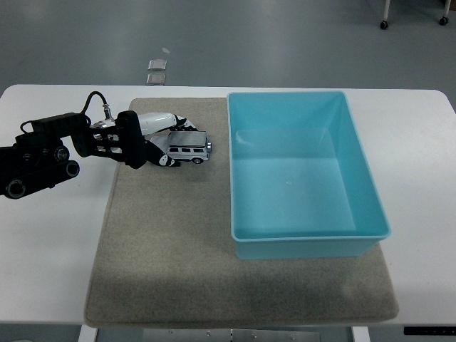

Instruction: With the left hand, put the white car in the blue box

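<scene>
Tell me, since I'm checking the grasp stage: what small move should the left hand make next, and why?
Probably close the fingers firmly. The left hand brackets the white car, which sits on the mat outside the blue box, so a lift seems premature.

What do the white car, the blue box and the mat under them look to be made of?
White car: probably painted metal or hard plastic, with a glossy roof and dark windows; which one is unclear. Blue box: smooth moulded plastic, slightly sheeny, with thin uniform walls. Mat: grey-beige felt or short-pile fabric, matte with a fuzzy texture.
</scene>
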### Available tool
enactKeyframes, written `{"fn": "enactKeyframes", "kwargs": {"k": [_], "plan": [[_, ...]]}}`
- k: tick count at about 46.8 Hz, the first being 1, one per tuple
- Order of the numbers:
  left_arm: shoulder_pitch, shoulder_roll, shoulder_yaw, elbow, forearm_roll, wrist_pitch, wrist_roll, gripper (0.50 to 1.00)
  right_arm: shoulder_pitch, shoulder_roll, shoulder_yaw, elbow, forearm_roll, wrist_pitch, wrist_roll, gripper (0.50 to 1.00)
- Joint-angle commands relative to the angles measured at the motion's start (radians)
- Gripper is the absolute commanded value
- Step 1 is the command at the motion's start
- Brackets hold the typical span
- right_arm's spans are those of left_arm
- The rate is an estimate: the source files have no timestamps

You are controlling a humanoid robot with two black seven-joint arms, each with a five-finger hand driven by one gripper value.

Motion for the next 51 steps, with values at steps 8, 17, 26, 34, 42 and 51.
{"fn": "enactKeyframes", "kwargs": {"k": [8,17,26,34,42,51], "plan": [[0.000,-0.012,0.002,0.003,0.001,0.007,0.001,0.684,0.000,0.000,-0.001,0.000,0.000,0.000,0.000,0.936],[-0.005,-0.010,0.002,0.003,0.001,0.007,0.004,0.500,0.000,0.000,0.000,0.000,0.000,0.000,0.000,0.936],[-0.014,-0.009,0.002,0.000,0.001,0.009,0.004,0.500,0.000,0.000,0.000,0.000,0.000,0.000,0.000,0.936],[-0.048,0.007,-0.009,0.002,0.001,0.009,0.004,0.500,0.000,0.000,0.000,0.000,-0.001,0.000,0.000,0.936],[-0.111,0.033,-0.015,-0.008,-0.005,0.007,0.006,0.500,0.000,0.000,0.000,0.000,0.000,0.000,0.000,0.936],[-0.217,0.034,-0.020,-0.012,-0.011,-0.008,0.009,0.500,0.000,0.000,0.000,0.000,-0.001,0.000,0.000,0.936]]}}
